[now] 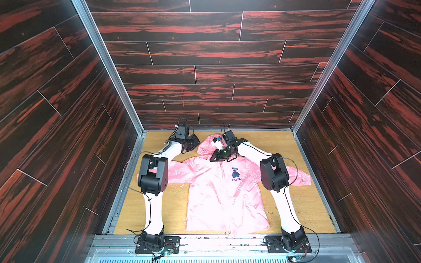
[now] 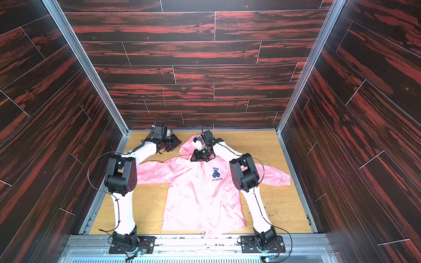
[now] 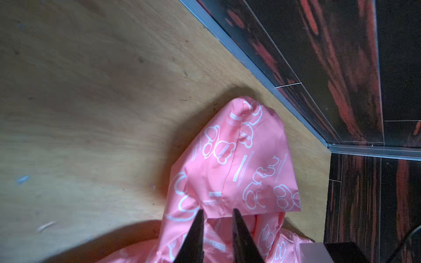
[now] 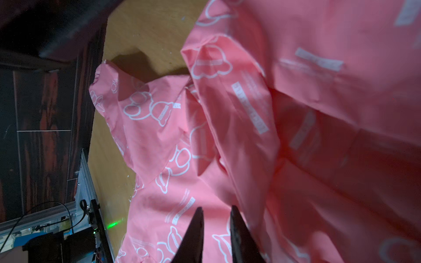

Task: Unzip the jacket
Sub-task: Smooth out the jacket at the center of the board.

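The pink jacket (image 1: 214, 198) (image 2: 196, 198) lies flat and face up on the wooden table, hood (image 1: 205, 145) toward the back wall and sleeves spread. Its dark bear logo (image 1: 235, 173) shows on the chest, and the front looks closed. My left gripper (image 1: 196, 143) (image 3: 217, 210) is at the hood's left side, its jaws a narrow gap apart over the hood's edge (image 3: 250, 209). My right gripper (image 1: 211, 159) (image 4: 216, 208) hovers at the collar below the hood, its jaws also narrowly apart above pink fabric (image 4: 173, 205). No zipper pull can be made out.
Dark red wood-pattern walls with metal corner rails (image 1: 109, 68) close in the table (image 1: 284, 205) on three sides. The left arm's elbow (image 1: 152, 175) stands over the left sleeve and the right arm's elbow (image 1: 273, 173) over the right sleeve. Crumbs dot the table at right (image 1: 303, 202).
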